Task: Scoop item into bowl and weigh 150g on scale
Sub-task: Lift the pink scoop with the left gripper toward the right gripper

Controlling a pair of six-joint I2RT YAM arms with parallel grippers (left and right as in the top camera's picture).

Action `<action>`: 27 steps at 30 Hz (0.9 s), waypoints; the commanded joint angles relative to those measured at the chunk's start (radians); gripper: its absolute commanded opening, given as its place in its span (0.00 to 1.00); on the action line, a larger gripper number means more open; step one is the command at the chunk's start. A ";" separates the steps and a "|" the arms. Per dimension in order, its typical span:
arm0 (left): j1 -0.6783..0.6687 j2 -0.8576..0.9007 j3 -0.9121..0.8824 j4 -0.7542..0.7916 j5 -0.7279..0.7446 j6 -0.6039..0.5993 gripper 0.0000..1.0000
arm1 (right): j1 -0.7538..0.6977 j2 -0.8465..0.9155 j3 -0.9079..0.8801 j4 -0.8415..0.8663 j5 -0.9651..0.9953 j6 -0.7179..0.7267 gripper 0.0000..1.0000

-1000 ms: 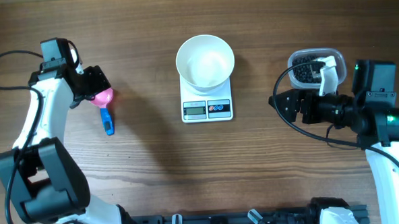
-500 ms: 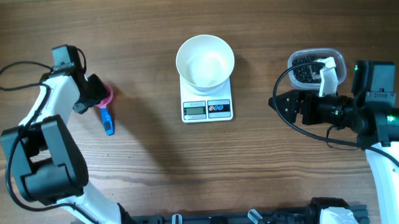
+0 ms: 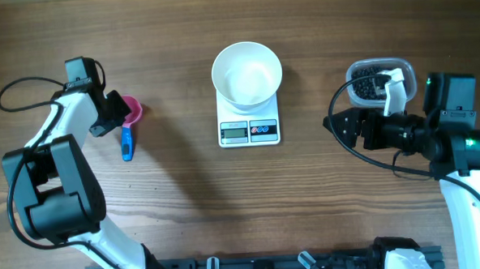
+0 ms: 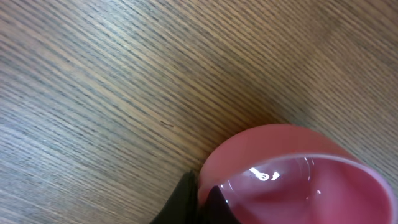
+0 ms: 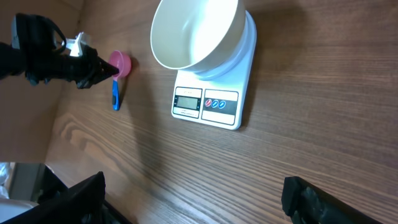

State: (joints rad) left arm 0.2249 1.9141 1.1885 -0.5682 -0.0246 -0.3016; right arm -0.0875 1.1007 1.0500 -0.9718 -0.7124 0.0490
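Pink scoop (image 3: 130,113) pinched by closed left claw (image 3: 117,115), right claw (image 3: 341,128) gaping idle; bowl (image 3: 247,73) on scale (image 3: 250,132) empty, beans (image 3: 368,84) untouched in tub (image 3: 408,67), scooping and weighing yet to do.

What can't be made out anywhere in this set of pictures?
- Reading on the scale: too small in overhead and right wrist views.
- Clear tub of black beans: partly covered by the right arm, overhead.
- Pink scoop: cut off by the bottom edge, left wrist; handle out of frame.
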 commanded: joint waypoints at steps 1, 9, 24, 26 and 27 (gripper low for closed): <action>0.006 -0.070 0.004 -0.025 0.035 -0.056 0.04 | 0.003 0.006 0.021 0.030 0.009 0.008 0.88; 0.006 -0.568 0.016 -0.069 0.276 -0.597 0.04 | 0.141 0.001 0.023 0.268 -0.021 0.231 0.85; -0.286 -0.747 0.016 -0.393 0.311 -1.612 0.04 | 0.475 0.048 0.022 0.615 -0.013 0.491 0.83; -0.317 -0.747 0.016 -0.395 0.325 -1.646 0.04 | 0.505 0.074 0.022 0.645 -0.013 0.514 0.82; -0.327 -0.747 0.016 -0.395 0.329 -1.656 0.04 | 0.522 0.089 0.022 0.668 -0.013 0.532 0.81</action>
State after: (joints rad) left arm -0.0635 1.1725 1.2053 -0.9611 0.2787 -1.8149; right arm 0.3958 1.1519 1.0557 -0.3416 -0.7246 0.5282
